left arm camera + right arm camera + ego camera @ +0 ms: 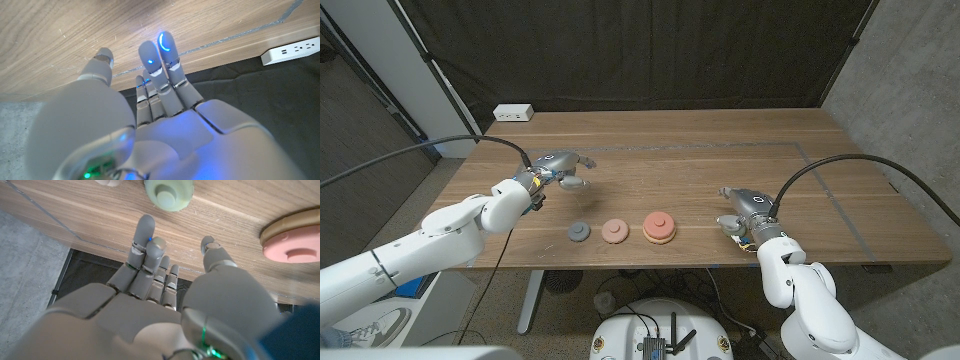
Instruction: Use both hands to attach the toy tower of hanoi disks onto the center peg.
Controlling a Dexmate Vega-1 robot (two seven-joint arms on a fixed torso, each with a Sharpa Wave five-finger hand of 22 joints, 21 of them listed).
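The head view shows three pieces in a row near the desk's (670,160) front edge: a grey disk (579,232), a pink disk (614,231), and a red disk (659,226) on a tan base. The left hand (563,170) and the right hand (738,214) hold nothing, fingers loosely extended. The left wrist view adds a white power strip (292,50) at the desk's back edge.

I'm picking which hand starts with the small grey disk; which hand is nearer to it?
Left. The left hand hovers just behind the grey disk, slightly to its left. The right hand is far off to its right, beyond both pink pieces.
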